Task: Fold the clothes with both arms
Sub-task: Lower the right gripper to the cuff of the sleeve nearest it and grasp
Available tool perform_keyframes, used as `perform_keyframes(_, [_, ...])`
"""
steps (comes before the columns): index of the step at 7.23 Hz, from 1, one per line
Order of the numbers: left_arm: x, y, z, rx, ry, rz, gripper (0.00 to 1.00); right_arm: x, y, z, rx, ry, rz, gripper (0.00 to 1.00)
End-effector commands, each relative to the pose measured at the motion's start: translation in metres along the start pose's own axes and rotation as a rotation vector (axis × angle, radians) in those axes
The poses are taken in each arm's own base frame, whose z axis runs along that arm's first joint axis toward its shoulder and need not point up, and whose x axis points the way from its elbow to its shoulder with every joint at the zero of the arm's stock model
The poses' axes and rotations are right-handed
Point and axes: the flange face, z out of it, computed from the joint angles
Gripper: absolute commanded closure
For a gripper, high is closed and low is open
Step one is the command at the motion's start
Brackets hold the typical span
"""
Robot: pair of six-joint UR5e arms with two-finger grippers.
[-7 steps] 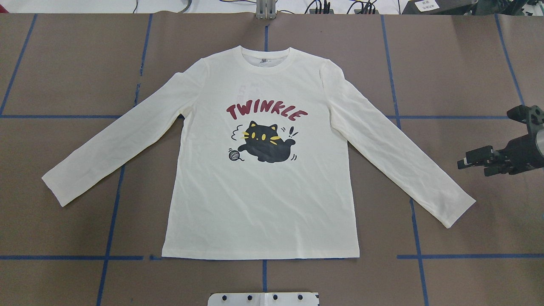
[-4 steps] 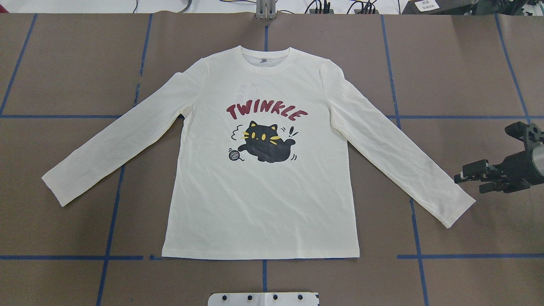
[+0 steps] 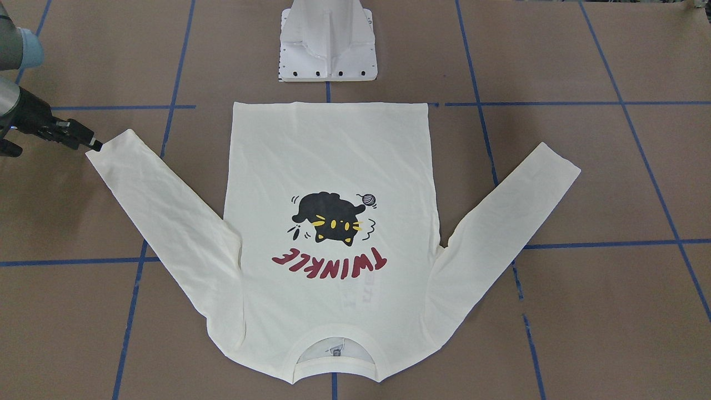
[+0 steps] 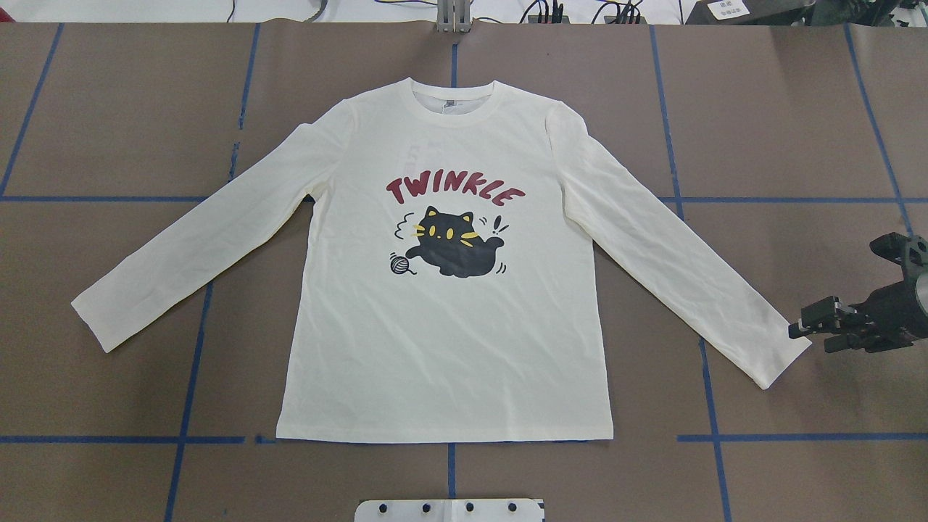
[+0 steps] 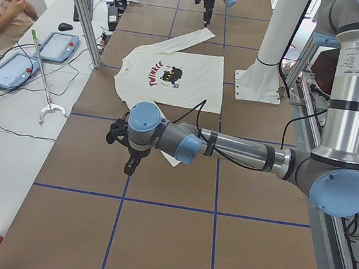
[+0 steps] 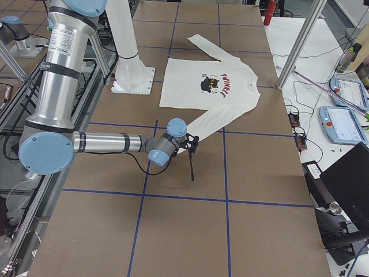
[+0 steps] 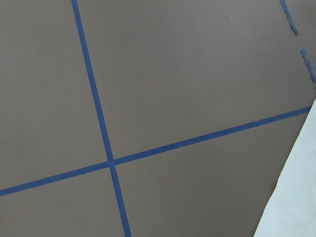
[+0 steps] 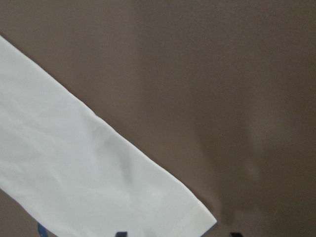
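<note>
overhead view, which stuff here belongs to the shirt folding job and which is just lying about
Job:
cream T-shirt, spread flat
right pincer, open by the sleeve cuff

Lying about:
white pedestal base
black cables past the far edge
blue tape lines

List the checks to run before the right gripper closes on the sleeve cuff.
1. T-shirt flat, print up: ok.
2. Right gripper at the right cuff: ok, at its edge.
3. Right gripper open: ok; its wrist view shows the fingertips apart, with the cuff corner between them.
4. Left gripper open: cannot tell.
5. Left gripper at the left cuff: not ok; its wrist view shows mostly bare table.
</note>
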Motion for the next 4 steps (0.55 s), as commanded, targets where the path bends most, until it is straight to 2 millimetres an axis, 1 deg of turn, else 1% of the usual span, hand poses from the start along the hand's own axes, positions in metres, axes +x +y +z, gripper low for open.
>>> perform_keyframes(1, [-0.0022, 0.0006, 0.0017, -0.004, 0.000, -0.003, 0.00, 0.0071, -0.0023, 0.0094, 0.007, 0.022, 0.005, 0.27])
perform_keyframes(2, [-0.0021, 0.0005, 0.0016, -0.003, 0.000, -0.002, 0.00, 0.0088, -0.0023, 0.0098, 0.006, 0.026, 0.008, 0.36])
perform_keyframes(3, [-0.0026, 0.0007, 0.0021, -0.004, 0.000, -0.003, 0.00, 0.0140, -0.0040, 0.0128, 0.006, 0.034, 0.015, 0.42])
perform_keyframes(4, [-0.0021, 0.0005, 0.0016, -0.003, 0.000, -0.002, 0.00, 0.0130, -0.0039, 0.0134, 0.005, 0.033, 0.013, 0.55])
